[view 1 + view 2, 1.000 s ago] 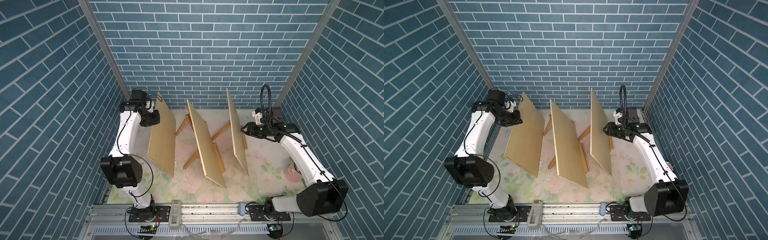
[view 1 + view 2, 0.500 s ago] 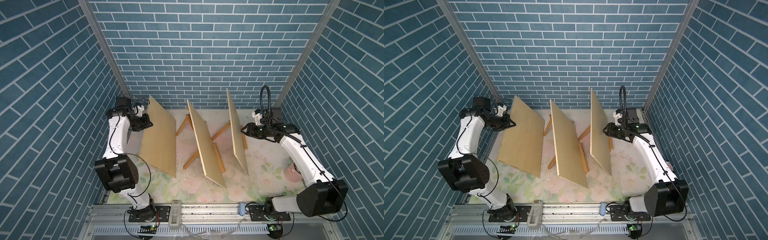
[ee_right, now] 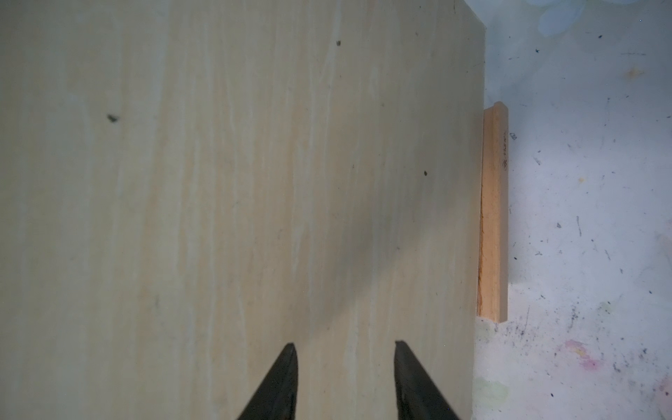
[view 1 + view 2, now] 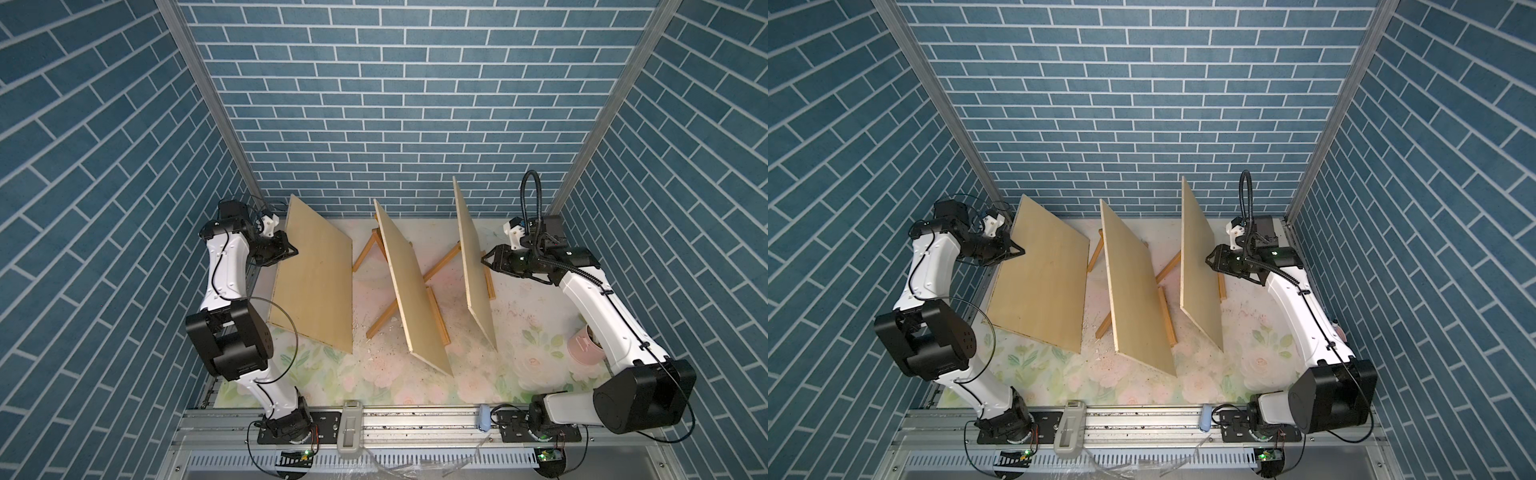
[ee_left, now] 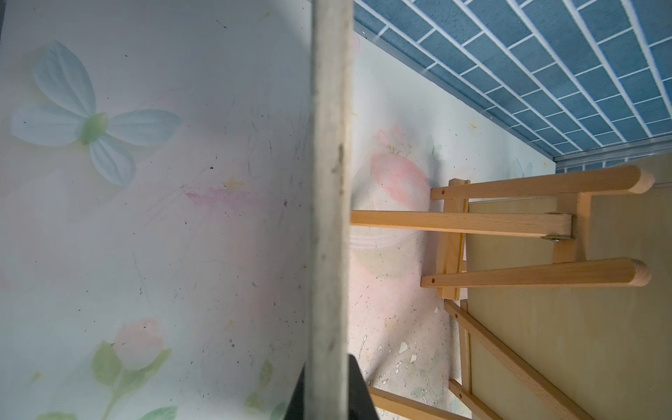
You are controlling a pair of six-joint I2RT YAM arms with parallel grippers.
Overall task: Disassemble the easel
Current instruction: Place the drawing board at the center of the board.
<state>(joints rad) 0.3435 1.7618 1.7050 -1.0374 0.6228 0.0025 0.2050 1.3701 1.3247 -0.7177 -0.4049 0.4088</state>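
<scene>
Jaws of my left gripper (image 4: pixel 293 252) clamp the edge of a pale rectangular plywood board (image 4: pixel 316 274) at centre left, while my right gripper (image 4: pixel 485 261) gapes empty facing a second board (image 4: pixel 473 270); I judge I'm clearing boards off the light wooden easel (image 4: pixel 442 264) at centre, next laying mine flat.

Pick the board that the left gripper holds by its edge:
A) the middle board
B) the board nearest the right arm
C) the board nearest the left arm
C: the left gripper is shut on the edge of the left board, and the left wrist view shows that edge clamped in its jaws.
</scene>
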